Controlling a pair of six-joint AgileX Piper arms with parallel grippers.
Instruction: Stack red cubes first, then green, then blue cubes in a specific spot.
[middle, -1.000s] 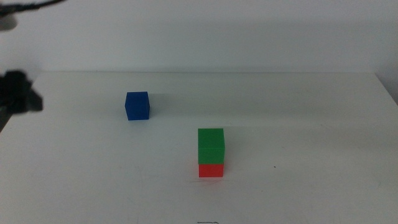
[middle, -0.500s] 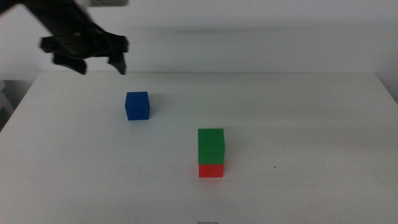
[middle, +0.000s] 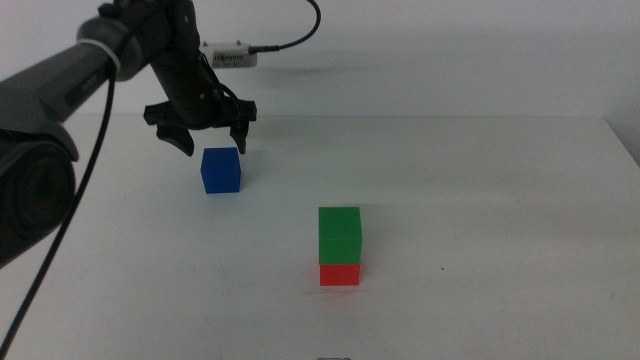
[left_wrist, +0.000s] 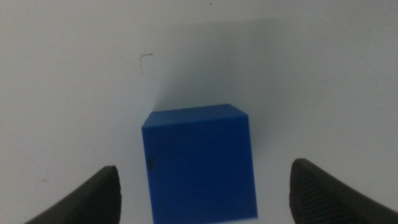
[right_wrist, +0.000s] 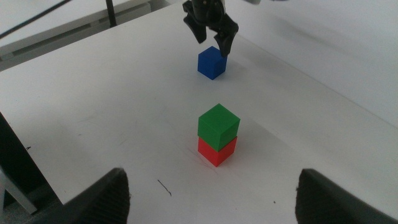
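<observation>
Left end effector (middle: 213, 139) hangs just above the blue cube (middle: 221, 170), jaws spread wider than the cube, holding nothing, not touching it. Blue cube sits alone on the white table (middle: 480, 200), toward the far left. Green cube (middle: 339, 236) rests squarely on the red cube (middle: 339, 274), nearer the front centre, well apart from the blue one. Right end effector (right_wrist: 211, 186) waits, spread wide and empty, looking over the stack from a distance.
</observation>
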